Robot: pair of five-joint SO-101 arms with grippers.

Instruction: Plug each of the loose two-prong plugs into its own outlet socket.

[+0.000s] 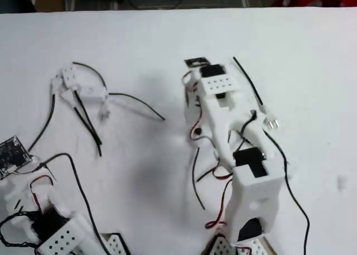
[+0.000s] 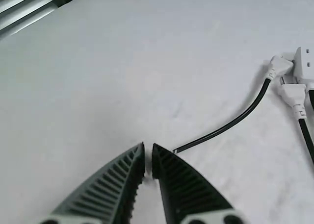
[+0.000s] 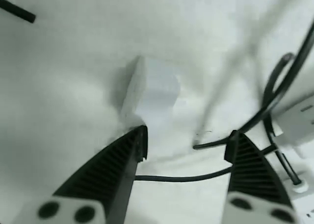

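Right gripper (image 3: 186,136) is being held wide open just short of a white block (image 3: 149,94), probably a socket, likely being lined up for a grasp. Left gripper (image 2: 147,158) is being held nearly shut, empty. Loose plug (image 1: 272,121) is lying just beside the right arm (image 1: 245,160).

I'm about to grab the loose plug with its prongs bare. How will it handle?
The plug looks small and light, so it should lift easily but may twist. Its thin black cord lies in loose curves, so it is probably floppy and will likely drag behind.
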